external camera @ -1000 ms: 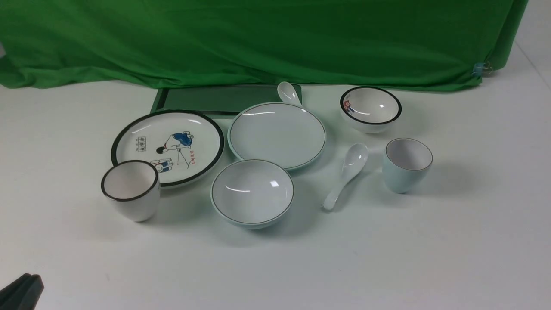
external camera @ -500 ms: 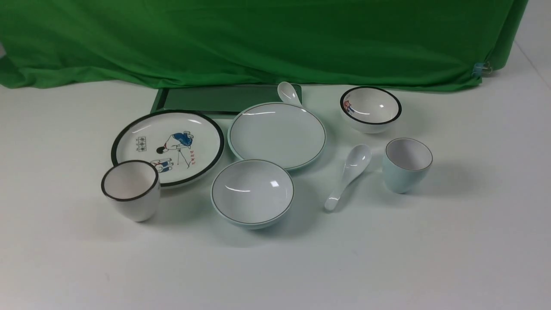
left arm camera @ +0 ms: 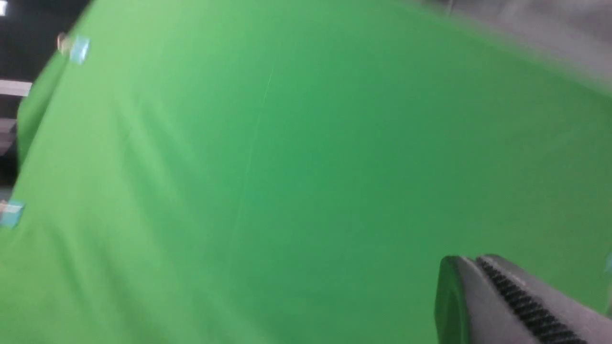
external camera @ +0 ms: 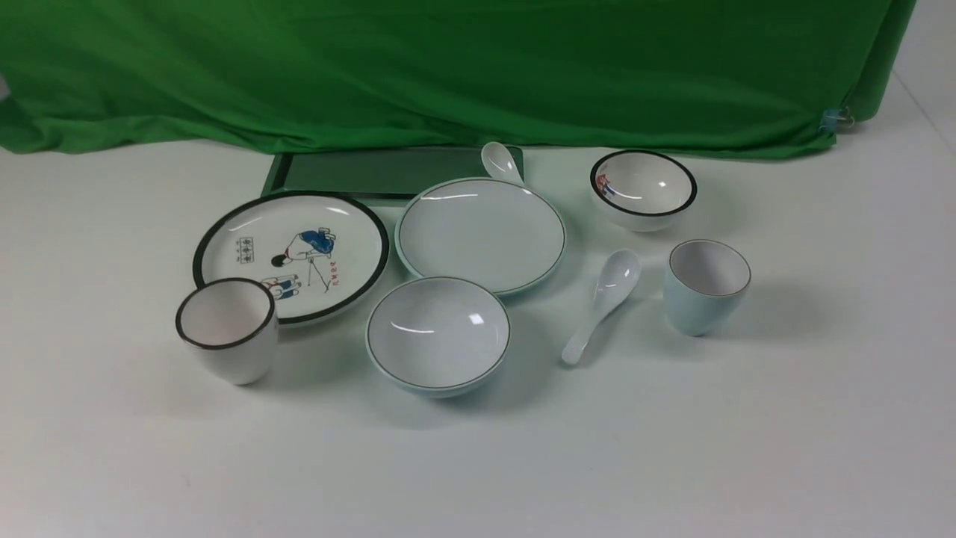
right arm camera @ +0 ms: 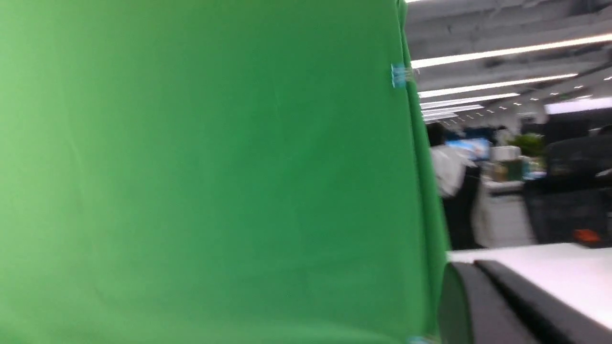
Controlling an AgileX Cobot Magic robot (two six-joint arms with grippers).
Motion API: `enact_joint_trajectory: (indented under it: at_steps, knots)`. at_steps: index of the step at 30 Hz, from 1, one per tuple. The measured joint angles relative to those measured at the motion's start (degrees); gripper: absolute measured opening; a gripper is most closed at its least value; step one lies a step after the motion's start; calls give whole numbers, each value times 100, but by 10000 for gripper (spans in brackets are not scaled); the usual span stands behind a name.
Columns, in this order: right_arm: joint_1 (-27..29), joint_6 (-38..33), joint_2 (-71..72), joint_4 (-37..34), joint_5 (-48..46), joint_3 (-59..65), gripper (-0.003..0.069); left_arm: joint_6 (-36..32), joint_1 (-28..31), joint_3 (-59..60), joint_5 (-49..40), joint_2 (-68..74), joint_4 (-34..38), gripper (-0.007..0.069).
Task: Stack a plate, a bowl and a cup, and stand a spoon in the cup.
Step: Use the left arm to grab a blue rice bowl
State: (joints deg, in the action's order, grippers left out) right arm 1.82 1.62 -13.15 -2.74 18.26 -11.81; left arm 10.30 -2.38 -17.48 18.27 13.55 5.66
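Inspection at this moment, for your record

Writing: the only markings are on the cartoon plate (external camera: 246, 224), a column of small red characters beside the figure and a dark square block mark, both too small to read. You have no brand or label legible elsewhere.

Scene, largest first: the green cloth (external camera: 448, 67) hangs behind the white worktop (external camera: 478, 463). A dark green tray (external camera: 373, 172) lies at the cloth's foot. In front of it sit the cartoon plate and, just to its right, the plate (external camera: 482, 235). The bowl (external camera: 437, 336) stands upright at the plate's near edge. The black-rimmed small bowl (external camera: 644, 187) sits far right. The cup (external camera: 706, 288) stands upright nearer you. The black-rimmed white cup (external camera: 228, 329) stands at the cartoon plate's near-left edge. The spoon (external camera: 601, 302) lies flat between plate and cup. A second spoon (external camera: 499, 161) shows behind the plate's far rim. Nothing is stacked.

End effectors: the left end effector (left arm camera: 473, 267) and right end effector (right arm camera: 471, 274) each show fingers pressed together, gripping nothing, both facing the cloth.

Change: the dark part seen a second ago at the near-left corner of the front view is gone; the crockery lies as before
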Motion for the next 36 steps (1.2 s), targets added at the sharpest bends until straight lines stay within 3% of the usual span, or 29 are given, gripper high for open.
enact_joint_trajectory:
  at_steps: [3,7,11,12,13,15,18,20,25,30,31,33,36]
  knots:
    - [0,-444,-929,0,-107,-429,13,-252,0,-662,-267,1169,-6,-29]
    - [-26,-470,-1948,0,-386,-751,13,-55,0,-1181,-408,2364,-30,-29]
    - [-323,-162,-3138,0,-1416,-1143,13,245,-70,-2115,-1827,3712,-212,-29]
    - [-574,-162,-3655,-5,-2229,-1419,13,202,-201,-2649,-2798,4300,-234,-29]
    - [-574,-162,-3655,-5,-2330,-1456,13,179,-223,-2649,-2923,4300,-234,-29]
    - [-1052,-477,-4468,-5,-3669,-2029,13,-302,-569,-3447,-4502,5180,-97,-29]
    - [-1501,-744,-5278,-5,-4806,-2675,13,-815,-968,-4095,-5487,5988,234,-25]
    - [-1711,-816,-5640,-11,-5074,-2921,13,-1030,-1241,-4408,-5767,6406,293,-13]
    - [-2095,-896,-6247,-17,-5187,-3306,13,-1143,-1987,-5245,-6195,7620,-241,122]
    - [-2211,-896,-6313,-23,-5252,-3340,14,-1106,-2109,-5967,-6293,8735,-509,388]
    - [-2211,-896,-6313,-23,-5252,-3340,14,-1096,-2109,-5991,-6294,8774,-520,388]
    - [-2219,-896,-6313,-23,-5272,-3340,14,-1069,-2103,-6208,-6385,9230,-566,459]
    - [-2219,-896,-6313,-23,-5272,-3340,18,-1067,-2103,-6414,-6457,9681,-566,454]
